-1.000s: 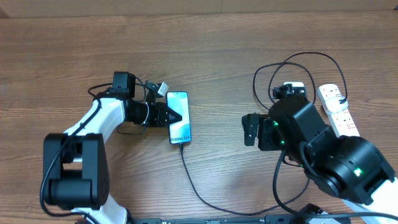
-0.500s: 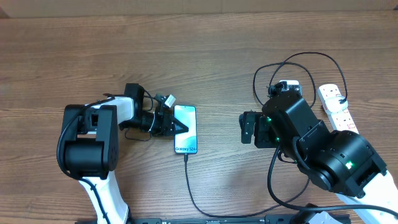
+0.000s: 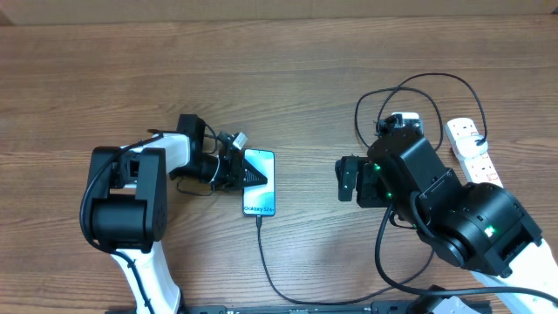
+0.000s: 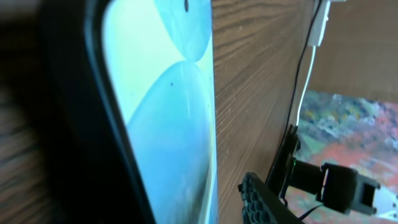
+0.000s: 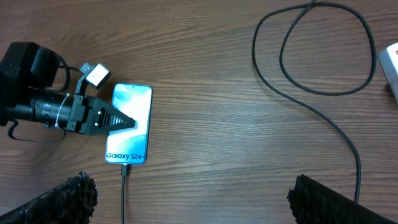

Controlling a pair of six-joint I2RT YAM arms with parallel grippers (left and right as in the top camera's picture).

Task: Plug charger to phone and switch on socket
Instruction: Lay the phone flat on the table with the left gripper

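Observation:
The phone (image 3: 261, 185) lies flat on the wooden table with its light-blue screen up, and it also shows in the right wrist view (image 5: 138, 134) and fills the left wrist view (image 4: 168, 124). The charger's black cable (image 3: 266, 262) ends in a connector (image 5: 125, 169) seated in the phone's "Galaxy S24+" end. My left gripper (image 3: 255, 177) is rolled on its side over the phone's left edge. Its upper finger (image 4: 264, 202) stands a small gap off the screen. My right gripper (image 5: 193, 193) is wide open and empty above bare wood. The socket (image 3: 475, 153) lies at the far right.
The charger cable makes a big loop (image 3: 418, 83) behind my right arm, also seen in the right wrist view (image 5: 323, 87). A corner of the socket (image 5: 392, 68) shows at that view's right edge. My bulky right arm (image 3: 453, 218) covers the lower right of the table.
A second ago the phone and my left gripper were farther left. Both shifted right and slightly nearer, and the left arm swung round. Over the last second my left gripper came down and began to open.

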